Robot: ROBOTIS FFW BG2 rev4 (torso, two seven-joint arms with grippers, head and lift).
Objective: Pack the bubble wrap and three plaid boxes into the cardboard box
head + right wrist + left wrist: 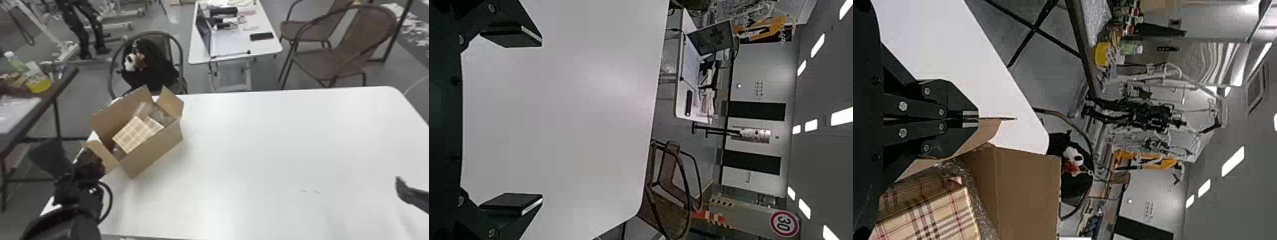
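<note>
Left arm [65, 220]: my nearest piece of kit, coming in at the lower left of the head view.
Left claw [93, 161]: I have its fingers pressed together on an end flap [105, 156] of the cardboard box, with a thin edge of card poking out past the tips.
Right claw [404, 191]: over at the right of the head view; my right wrist view shows the fingers spread wide, with only air between them.
Cardboard box [156, 150]: sits at the left end of the desk [287, 143], angled, its top open.
Plaid boxes [132, 135]: I count two inside the cardboard box, both tilted, one leaning beside the other; I cannot tell about a third.
Bubble wrap [159, 115]: inside the cardboard box as well, bunched at the far end past the plaid boxes, with some more clear wrap showing at the end near my left claw.
Beyond the desk: a round-backed chair [166, 48] holds a black bundle [156, 67] with a panda toy [130, 63] on it; next to that, a small white table [261, 49] carries a laptop [204, 30]; two woven brown chairs [348, 48] stand to the right.
Far left: a dark-edged table [19, 111] with a yellow container [39, 83].
</note>
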